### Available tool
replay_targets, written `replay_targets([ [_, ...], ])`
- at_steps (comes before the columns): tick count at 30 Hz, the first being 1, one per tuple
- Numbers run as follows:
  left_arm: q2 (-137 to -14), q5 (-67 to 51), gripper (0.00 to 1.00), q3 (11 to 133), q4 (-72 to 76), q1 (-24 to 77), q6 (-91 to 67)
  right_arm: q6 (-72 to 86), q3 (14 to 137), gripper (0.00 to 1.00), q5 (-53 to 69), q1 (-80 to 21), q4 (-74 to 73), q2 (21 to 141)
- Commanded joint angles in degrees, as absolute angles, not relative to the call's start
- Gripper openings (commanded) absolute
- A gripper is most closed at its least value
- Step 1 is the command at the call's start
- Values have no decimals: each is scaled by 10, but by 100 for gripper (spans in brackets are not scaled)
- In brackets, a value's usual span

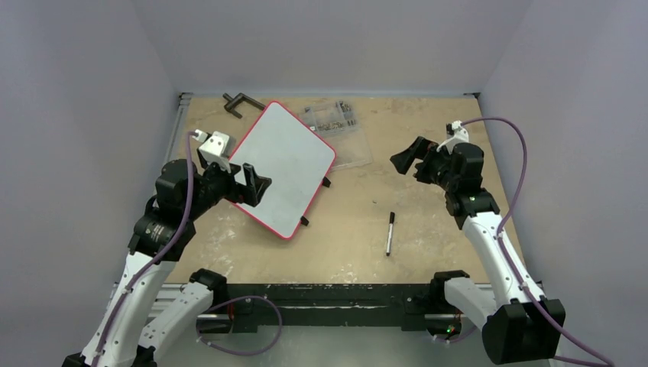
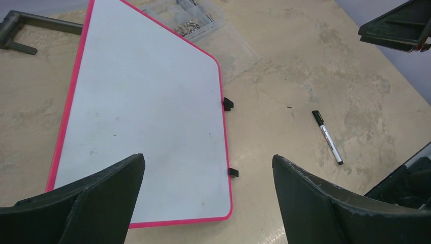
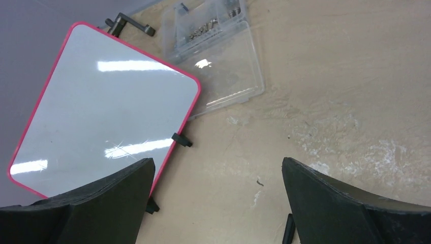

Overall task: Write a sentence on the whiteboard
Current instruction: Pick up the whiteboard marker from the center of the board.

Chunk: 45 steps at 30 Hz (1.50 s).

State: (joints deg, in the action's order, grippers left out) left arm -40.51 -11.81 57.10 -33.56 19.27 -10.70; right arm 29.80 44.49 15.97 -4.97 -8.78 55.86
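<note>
Whiteboard is lying face-up, looking bare, maybe faint specks. Left gripper and right gripper are hanging wide open, empty; marker is lying nearer the right.

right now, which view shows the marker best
The left wrist view: the marker lies whole, black cap and white barrel clear. The top external view shows it whole but small. The right wrist view catches only a dark end at its bottom edge.

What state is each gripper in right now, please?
Left gripper: jaws open, holding nothing.
Right gripper: jaws open, holding nothing.
</note>
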Motion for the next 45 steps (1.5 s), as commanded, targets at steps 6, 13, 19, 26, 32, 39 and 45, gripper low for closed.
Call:
replay_targets([
  [6, -417, -125, 95, 580, -326, 229, -93, 335, 454, 99, 95, -59, -209, 536],
  [13, -428, -118, 93, 584, -334, 246, -94, 382, 459, 99, 5, -158, -288, 544],
  [19, -431, -110, 92, 584, -335, 254, -93, 436, 432, 99, -63, -230, -317, 561],
  [26, -432, -102, 92, 585, -337, 258, -93, 514, 407, 89, -128, -315, -354, 583],
  [32, -431, -99, 91, 586, -338, 259, -93, 571, 363, 74, -142, -369, -347, 589],
  [39, -429, -97, 91, 585, -339, 261, -93, 599, 333, 61, -158, -385, -339, 610],
  [45, -429, -92, 91, 585, -340, 263, -93, 613, 320, 51, -169, -393, -332, 633],
])
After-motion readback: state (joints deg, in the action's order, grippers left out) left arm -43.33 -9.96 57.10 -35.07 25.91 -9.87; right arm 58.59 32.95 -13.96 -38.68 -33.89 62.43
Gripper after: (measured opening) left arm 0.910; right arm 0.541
